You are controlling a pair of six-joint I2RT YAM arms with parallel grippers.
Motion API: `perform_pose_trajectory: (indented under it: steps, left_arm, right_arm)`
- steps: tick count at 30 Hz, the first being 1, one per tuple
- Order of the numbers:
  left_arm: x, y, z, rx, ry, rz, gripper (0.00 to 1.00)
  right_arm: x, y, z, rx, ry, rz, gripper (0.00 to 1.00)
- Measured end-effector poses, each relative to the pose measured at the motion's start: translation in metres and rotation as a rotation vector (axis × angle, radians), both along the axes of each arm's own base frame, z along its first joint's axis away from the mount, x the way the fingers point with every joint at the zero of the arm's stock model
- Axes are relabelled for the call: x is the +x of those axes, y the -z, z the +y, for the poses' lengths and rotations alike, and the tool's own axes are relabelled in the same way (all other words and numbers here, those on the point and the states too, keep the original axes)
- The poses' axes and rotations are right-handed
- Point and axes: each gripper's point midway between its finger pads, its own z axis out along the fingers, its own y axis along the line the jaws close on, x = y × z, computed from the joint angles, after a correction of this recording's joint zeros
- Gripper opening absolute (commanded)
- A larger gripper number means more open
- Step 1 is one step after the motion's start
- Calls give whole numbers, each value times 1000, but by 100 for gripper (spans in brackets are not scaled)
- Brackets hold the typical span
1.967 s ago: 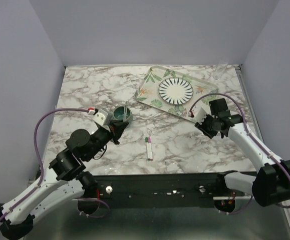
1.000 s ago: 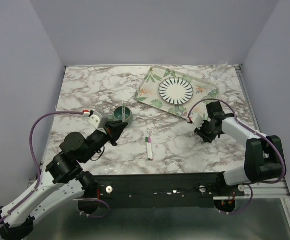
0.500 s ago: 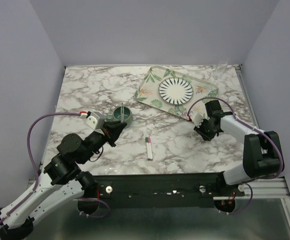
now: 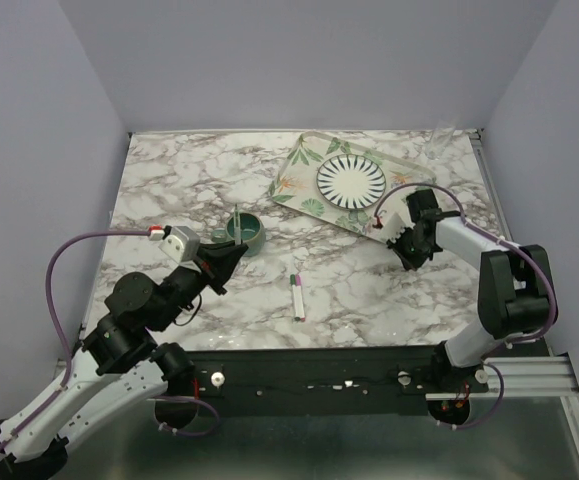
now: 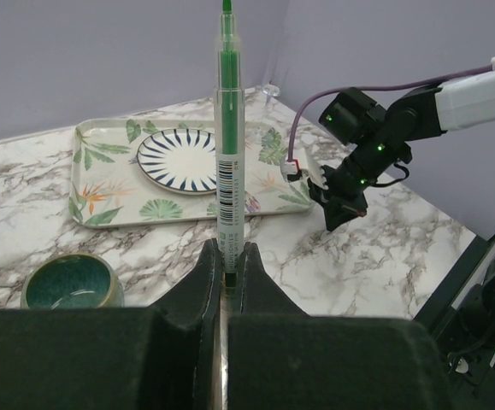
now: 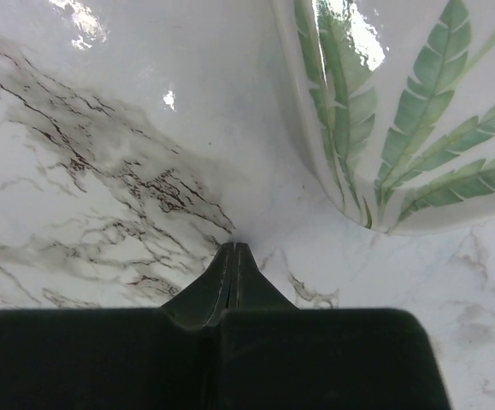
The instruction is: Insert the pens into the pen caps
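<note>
My left gripper (image 4: 226, 262) is shut on the lower end of a pale pen with green ink (image 5: 227, 128). It holds the pen upright, bare green tip up, just left of the green cup (image 4: 248, 231). In the top view the pen (image 4: 236, 222) shows as a thin stick. The second pen (image 4: 298, 298) lies on the marble mid-table with a pink-purple cap (image 4: 295, 284) on its far end. My right gripper (image 4: 407, 258) is shut on nothing, its tips (image 6: 234, 249) down on the marble by the tray corner. The green cap is beside the pink-purple one.
A leaf-patterned tray (image 4: 299, 178) with a striped plate (image 4: 351, 181) sits at the back right; its corner (image 6: 375, 128) is just beyond my right fingers. The cup (image 5: 69, 284) is just right of the held pen. The right arm (image 5: 362, 145) shows in the left wrist view.
My left gripper has moved slightly up and left with the pen, keeping it beside the cup. My right arm has stretched low, with its gripper now shut by the tray corner.
</note>
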Motion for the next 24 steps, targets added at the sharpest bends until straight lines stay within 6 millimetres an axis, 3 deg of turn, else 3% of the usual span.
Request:
perform_pose_trajectory:
  steps: [8, 10, 12, 15, 21, 23, 24]
  left_arm:
    - [0, 0, 0, 0, 0, 0, 0]
    - [0, 0, 0, 0, -1, 0, 0]
    - [0, 0, 0, 0, -1, 1, 0]
    - [0, 0, 0, 1, 0, 2, 0]
    - [1, 2, -1, -1, 2, 10, 0]
    - [1, 3, -2, -3, 2, 13, 0]
    - [1, 3, -2, -3, 3, 14, 0]
  right_arm:
    - [9, -21, 20, 73, 86, -2, 2]
    - [11, -26, 22, 81, 99, -14, 14]
    - [11, -27, 22, 75, 124, -18, 19]
    - [13, -27, 11, 31, 213, -31, 34]
    - [13, -20, -24, 18, 437, -1, 40]
    - [10, -18, -27, 17, 464, 4, 52]
    - [6, -16, -27, 14, 471, 9, 54]
